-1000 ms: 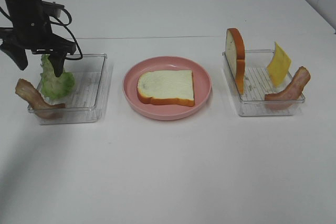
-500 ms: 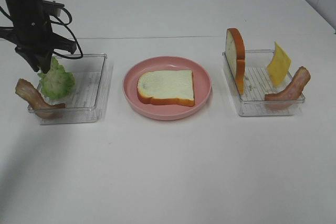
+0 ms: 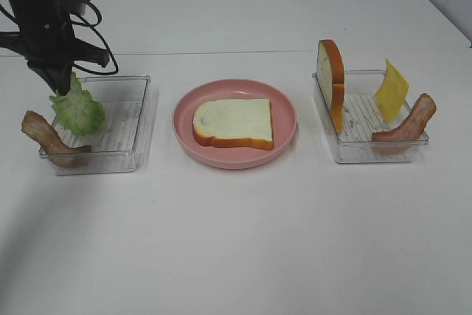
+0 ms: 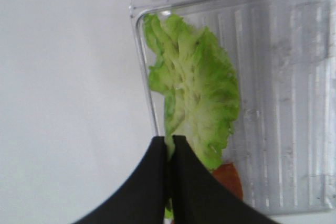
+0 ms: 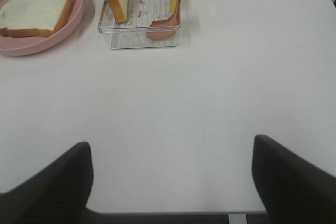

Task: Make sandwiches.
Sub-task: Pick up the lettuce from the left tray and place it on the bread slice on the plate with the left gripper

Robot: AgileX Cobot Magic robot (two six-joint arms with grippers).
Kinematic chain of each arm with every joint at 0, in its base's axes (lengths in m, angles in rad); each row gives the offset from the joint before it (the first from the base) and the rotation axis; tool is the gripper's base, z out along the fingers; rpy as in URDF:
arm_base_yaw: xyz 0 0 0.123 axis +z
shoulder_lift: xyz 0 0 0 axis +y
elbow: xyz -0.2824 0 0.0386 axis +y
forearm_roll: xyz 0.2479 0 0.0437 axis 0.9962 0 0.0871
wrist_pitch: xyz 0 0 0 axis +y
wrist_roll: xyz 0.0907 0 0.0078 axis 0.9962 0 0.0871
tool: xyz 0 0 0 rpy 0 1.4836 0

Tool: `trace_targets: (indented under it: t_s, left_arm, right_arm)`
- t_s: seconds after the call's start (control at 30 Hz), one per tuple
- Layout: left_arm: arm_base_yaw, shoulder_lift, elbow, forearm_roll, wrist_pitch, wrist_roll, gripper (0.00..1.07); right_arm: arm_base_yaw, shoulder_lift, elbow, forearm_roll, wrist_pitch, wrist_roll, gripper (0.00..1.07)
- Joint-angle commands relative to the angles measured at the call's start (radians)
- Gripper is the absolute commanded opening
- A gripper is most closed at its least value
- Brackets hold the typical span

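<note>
free: table (image 3: pixel 236 256) front | obstacle: upright bread slice (image 3: pixel 333 86) standing in right tray (image 3: pixel 369 156)

On the white counter (image 3: pixel 236 248), a round pink plate (image 3: pixel 236 161) sits between a left clear plastic tray (image 3: pixel 127 125) and a right clear plastic tray (image 3: pixel 363 114).

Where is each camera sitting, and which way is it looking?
Exterior high: mounted up high, looking down on the table; the left arm shows, its left gripper pinching the lettuce.
Left wrist: on the left arm, looking down past its shut fingers at the lettuce and the left tray.
Right wrist: on the right arm, looking across the table toward the pink plate and right tray; the open right gripper shows.
Shared: high and left wrist see the lettuce.
</note>
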Motion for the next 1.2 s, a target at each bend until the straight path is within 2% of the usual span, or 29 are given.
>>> trace_targets:
  t_s: [0.03,0.27,0.37,0.43,0.47,0.5,0.53,0.57,0.63,0.67,0.9,0.97,1.2]
  left_arm:
    - [-0.004,-0.058,-0.041,-0.074,0.008,0.009,0.0]
    - [-0.024,-0.116,-0.086,-0.124,0.039,0.013,0.0]
    - [-0.044,-0.138,-0.108,-0.161,0.067,0.031,0.0]
    - [-0.07,-0.153,-0.131,-0.23,0.07,0.047,0.0]
    - [-0.07,-0.153,-0.131,-0.23,0.07,0.047,0.0]
    - [-0.09,-0.155,-0.148,-0.284,0.067,0.062,0.0]
    - [-0.09,-0.155,-0.148,-0.284,0.067,0.062,0.0]
    - [-0.115,-0.155,-0.157,-0.34,0.049,0.083,0.0]
    - [-0.127,-0.155,-0.157,-0.365,0.036,0.092,0.0]
    - [-0.149,-0.152,-0.157,-0.411,0.009,0.111,0.0]
    - [-0.216,-0.131,-0.158,-0.433,-0.037,0.126,0.0]
    - [-0.254,-0.095,-0.158,-0.526,-0.063,0.18,0.0]
    - [-0.285,-0.029,-0.158,-0.598,-0.076,0.194,0.0]
  right_arm:
    - [0.002,-0.029,0.004,0.004,-0.008,-0.006,0.8]
    - [0.002,-0.029,0.004,0.004,-0.008,-0.006,0.8]
    - [0.002,-0.029,0.004,0.004,-0.008,-0.006,0.8]
    - [0.002,-0.029,0.004,0.004,-0.008,-0.006,0.8]
    - [0.002,-0.029,0.004,0.004,-0.008,-0.006,0.8]
    - [0.002,-0.029,0.004,0.004,-0.008,-0.006,0.8]
    - [0.002,-0.029,0.004,0.004,-0.008,-0.006,0.8]
    - [0.002,-0.029,0.004,0.004,-0.008,-0.006,0.8]
    - [0.002,-0.029,0.004,0.004,-0.008,-0.006,0.8]
    - [0.002,-0.029,0.004,0.004,-0.008,-0.006,0.8]
    - [0.002,-0.029,0.004,0.004,-0.008,-0.006,0.8]
    - [0.002,-0.029,0.004,0.004,-0.008,-0.006,0.8]
    - [0.002,-0.029,0.004,0.004,-0.008,-0.006,0.8]
